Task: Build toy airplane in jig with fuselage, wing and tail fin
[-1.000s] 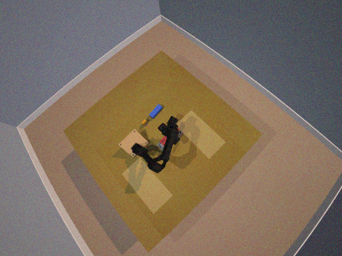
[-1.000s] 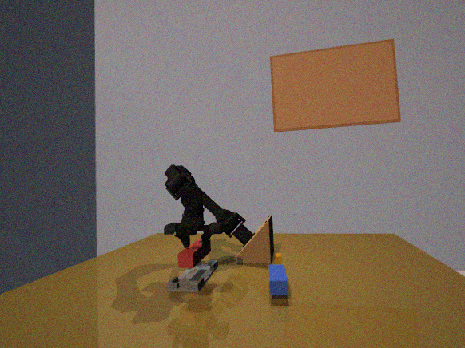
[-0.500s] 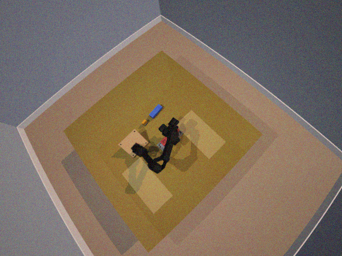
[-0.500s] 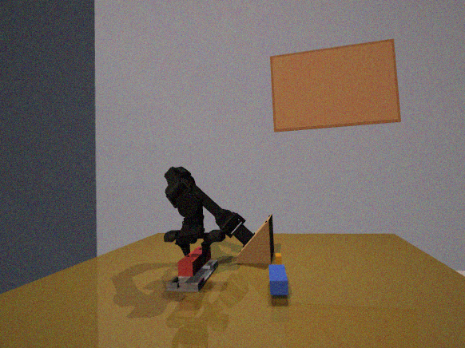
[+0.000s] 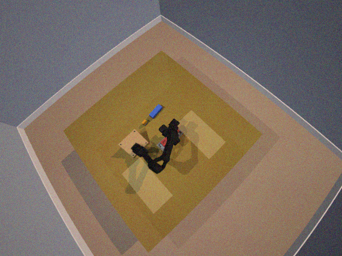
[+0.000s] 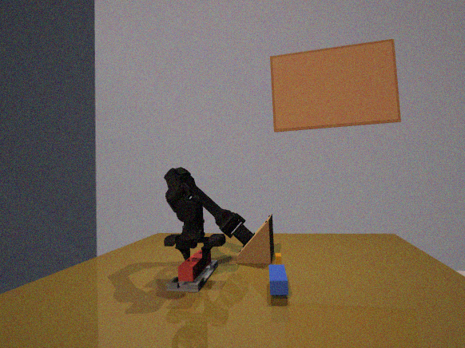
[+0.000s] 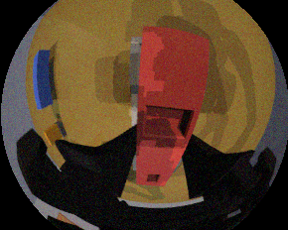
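The gripper is shut on the red fuselage, with a finger on each long side. The fuselage is level, its sockets face up, and it sits low over the grey cradle. Whether it touches the cradle's floor cannot be told. Both sockets look empty in the wrist view. The blue wing and the orange tail fin lie apart from the cradle, to its left in the wrist view.
A tan wedge-shaped block stands beside the arm's base, near the tail fin. Two pale rectangular patches show on the ochre table top. An orange panel is on the wall behind.
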Tool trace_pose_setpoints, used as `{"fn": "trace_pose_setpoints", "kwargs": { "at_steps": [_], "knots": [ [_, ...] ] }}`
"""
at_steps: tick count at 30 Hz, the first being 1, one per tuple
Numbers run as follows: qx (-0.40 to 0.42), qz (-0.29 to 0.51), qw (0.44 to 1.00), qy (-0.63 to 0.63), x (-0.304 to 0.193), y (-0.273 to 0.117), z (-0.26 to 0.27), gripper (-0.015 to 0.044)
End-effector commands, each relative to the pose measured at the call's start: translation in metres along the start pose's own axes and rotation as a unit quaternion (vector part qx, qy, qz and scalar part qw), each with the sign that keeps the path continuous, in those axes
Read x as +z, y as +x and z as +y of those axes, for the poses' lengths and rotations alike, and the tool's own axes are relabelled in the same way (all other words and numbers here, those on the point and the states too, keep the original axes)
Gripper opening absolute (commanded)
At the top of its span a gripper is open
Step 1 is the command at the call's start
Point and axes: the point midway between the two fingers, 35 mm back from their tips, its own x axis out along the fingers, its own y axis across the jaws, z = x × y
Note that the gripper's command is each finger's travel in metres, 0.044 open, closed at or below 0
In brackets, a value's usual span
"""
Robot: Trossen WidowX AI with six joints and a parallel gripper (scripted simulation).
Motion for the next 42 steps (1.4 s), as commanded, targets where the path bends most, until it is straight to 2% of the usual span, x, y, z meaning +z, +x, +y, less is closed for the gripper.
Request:
{"fn": "trace_pose_setpoints", "kwargs": {
  "at_steps": [1,5,21,28,35,42],
  "knots": [
    [0.000,0.000,1.000,0.001,0.000,0.000,0.000,0.0135],
    [0.000,0.000,1.000,0.001,0.000,0.000,0.000,0.0030],
    [0.000,0.000,1.000,0.001,0.000,0.000,0.000,0.0440],
    [0.002,-0.001,1.000,-0.004,0.002,-0.010,0.001,0.0440],
    [-0.003,-0.006,0.999,-0.052,0.000,-0.102,0.002,0.0440],
    [-0.001,0.002,0.999,-0.049,0.005,-0.101,0.004,0.0440]
  ]
}}
